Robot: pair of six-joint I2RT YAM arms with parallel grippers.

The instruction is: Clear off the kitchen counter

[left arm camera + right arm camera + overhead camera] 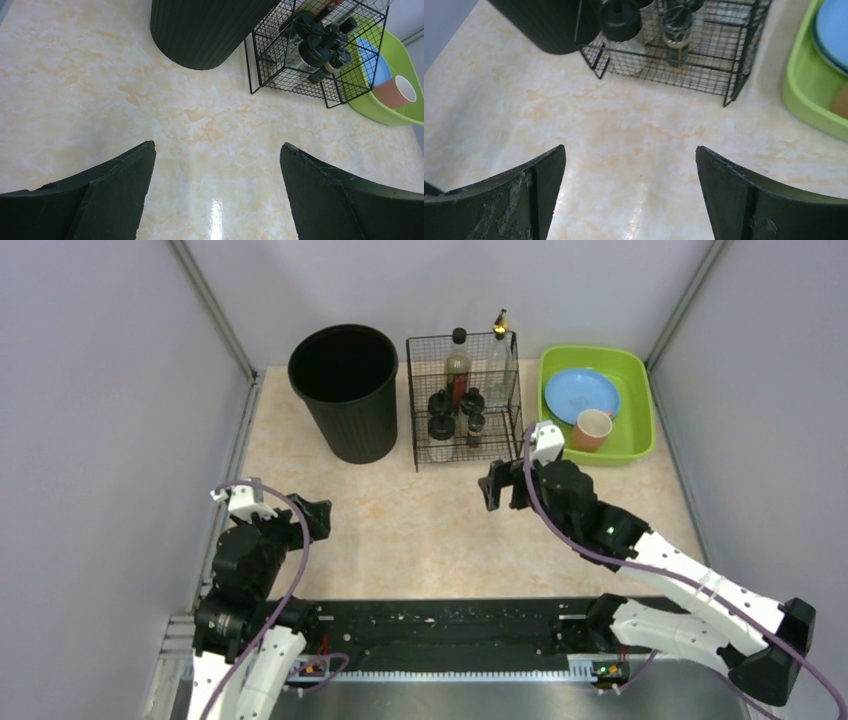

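Over kitchen counter (400,520) | left pincer (217,150) spread wide, empty | right pincer (630,150) spread wide, empty

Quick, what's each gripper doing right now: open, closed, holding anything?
Left gripper: open, holding nothing.
Right gripper: open, holding nothing.
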